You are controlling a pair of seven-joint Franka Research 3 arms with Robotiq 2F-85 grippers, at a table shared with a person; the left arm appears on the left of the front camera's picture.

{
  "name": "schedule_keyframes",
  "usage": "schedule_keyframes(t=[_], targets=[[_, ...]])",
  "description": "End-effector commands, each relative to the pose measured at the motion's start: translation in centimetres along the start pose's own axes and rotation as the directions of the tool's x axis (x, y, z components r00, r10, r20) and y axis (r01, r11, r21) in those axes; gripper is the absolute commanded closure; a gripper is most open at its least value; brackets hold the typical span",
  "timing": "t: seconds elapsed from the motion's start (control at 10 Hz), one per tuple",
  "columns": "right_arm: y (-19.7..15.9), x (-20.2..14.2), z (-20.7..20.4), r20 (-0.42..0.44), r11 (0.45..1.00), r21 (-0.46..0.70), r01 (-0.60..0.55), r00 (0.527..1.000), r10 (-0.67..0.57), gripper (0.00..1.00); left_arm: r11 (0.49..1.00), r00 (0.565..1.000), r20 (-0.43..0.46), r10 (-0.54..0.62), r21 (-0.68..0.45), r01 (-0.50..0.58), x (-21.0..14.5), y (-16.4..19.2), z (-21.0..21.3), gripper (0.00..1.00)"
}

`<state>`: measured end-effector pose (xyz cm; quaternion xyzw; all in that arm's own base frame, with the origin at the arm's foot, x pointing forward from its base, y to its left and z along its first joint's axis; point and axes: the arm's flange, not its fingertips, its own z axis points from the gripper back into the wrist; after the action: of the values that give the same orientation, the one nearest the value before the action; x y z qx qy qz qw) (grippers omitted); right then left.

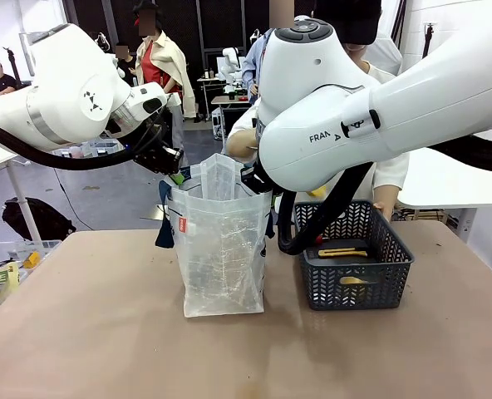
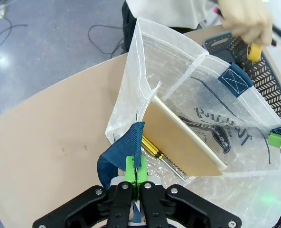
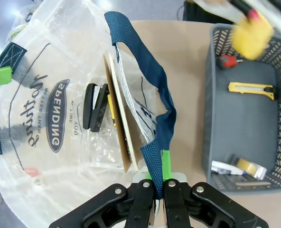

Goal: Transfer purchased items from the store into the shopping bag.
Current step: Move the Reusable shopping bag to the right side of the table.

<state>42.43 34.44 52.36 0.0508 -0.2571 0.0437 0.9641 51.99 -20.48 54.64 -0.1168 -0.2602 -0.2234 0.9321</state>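
The translucent white shopping bag [image 1: 221, 249] stands upright mid-table, held open by both arms. My left gripper [image 2: 136, 171] is shut on one dark blue strap handle [image 2: 126, 147]. My right gripper [image 3: 158, 171] is shut on the other strap [image 3: 150, 80]. Inside the bag lie a tan notebook [image 2: 183, 140], a yellow-black screwdriver [image 2: 154, 149] and a black stapler [image 3: 95, 107]. The dark grey lattice basket [image 1: 358, 287] sits right of the bag and holds a yellow utility knife [image 3: 249, 88], a tape roll [image 3: 245, 165] and a small red item [image 3: 228, 61]. A person's hand [image 2: 245, 21] holds a yellow roll [image 2: 253, 51] above the basket.
The person stands at the far side behind the bag and basket. A clear bin with packets [image 1: 1, 266] sits off the table's left edge. Bare tan tabletop [image 1: 88, 332] spreads in front of the bag.
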Motion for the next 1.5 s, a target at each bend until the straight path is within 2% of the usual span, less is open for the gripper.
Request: schedule_keyframes(t=[0.0, 1.4], targets=[[0.02, -0.07, 0.04, -0.007, 1.0, 0.008, 0.013, 1.0, -0.013, 1.0, 1.0, 1.0, 0.004, 0.007, 0.002, -0.007, 0.24, 0.21, 0.06, 1.0], [0.02, -0.07, 0.04, -0.007, 1.0, 0.008, 0.013, 1.0, -0.013, 1.0, 1.0, 1.0, 0.004, 0.007, 0.002, -0.007, 0.24, 0.21, 0.06, 1.0]])
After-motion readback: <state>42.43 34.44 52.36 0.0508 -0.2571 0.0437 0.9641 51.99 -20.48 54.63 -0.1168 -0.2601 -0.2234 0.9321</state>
